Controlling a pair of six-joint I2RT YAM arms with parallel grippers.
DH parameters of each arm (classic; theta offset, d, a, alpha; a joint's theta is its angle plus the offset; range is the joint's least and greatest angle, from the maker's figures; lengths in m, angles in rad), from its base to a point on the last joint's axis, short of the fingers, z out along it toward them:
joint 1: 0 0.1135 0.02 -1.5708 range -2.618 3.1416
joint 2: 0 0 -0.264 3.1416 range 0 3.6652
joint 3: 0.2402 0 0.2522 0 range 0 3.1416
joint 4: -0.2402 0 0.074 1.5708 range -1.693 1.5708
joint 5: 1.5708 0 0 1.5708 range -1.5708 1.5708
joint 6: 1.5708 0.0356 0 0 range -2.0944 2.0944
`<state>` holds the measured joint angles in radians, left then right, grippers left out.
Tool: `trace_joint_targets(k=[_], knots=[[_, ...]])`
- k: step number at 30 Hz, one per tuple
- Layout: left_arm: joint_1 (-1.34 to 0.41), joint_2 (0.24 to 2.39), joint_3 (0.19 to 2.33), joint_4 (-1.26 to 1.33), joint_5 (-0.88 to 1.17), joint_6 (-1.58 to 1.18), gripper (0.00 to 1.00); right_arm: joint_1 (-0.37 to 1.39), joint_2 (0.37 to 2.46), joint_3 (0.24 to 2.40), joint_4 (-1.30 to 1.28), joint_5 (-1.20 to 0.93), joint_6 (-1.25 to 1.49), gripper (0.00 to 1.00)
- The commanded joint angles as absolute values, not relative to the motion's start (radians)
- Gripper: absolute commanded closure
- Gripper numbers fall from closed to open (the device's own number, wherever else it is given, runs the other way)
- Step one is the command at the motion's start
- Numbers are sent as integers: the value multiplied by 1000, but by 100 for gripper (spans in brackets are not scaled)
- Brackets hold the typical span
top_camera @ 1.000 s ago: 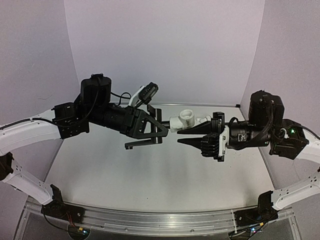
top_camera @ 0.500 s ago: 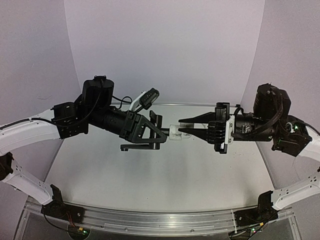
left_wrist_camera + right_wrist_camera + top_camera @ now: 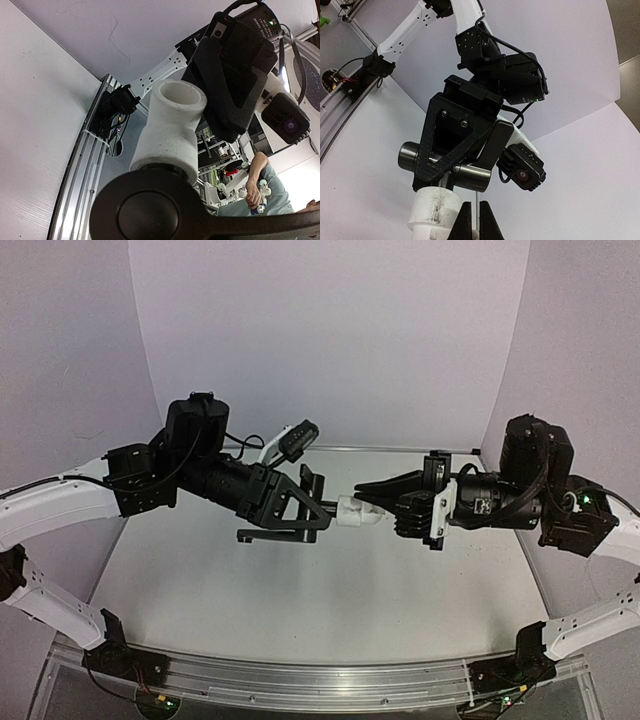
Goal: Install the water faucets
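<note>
White fitting [image 3: 434, 212] just beside right claw [image 3: 475, 209]

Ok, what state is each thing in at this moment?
left gripper: jaws shut on the faucet.
faucet: clamped by its short body, held in the air.
white fitting: sitting on the faucet's end, open socket showing.
right gripper: jaws shut, tips right beside the white fitting; contact unclear.

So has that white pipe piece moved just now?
Yes. The white fitting sits lower in the overhead view, farther from the table's back edge, and slightly left.
</note>
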<state>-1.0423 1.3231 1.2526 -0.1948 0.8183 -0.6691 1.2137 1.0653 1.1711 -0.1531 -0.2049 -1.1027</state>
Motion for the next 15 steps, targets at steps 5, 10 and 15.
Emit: trace_joint_targets(k=[5,10,15], knots=[[-1046,1272,1291,-37,959,-663,100,1212,1069,1106,-160,-95,-1172,96],[-1046,1265,1295,-27,994,-675,100,1207,1068,1086,-164,-75,-1176,95],[-1046,1251,1293,-50,983,-670,100,1182,1083,1122,-163,-38,-1177,87]])
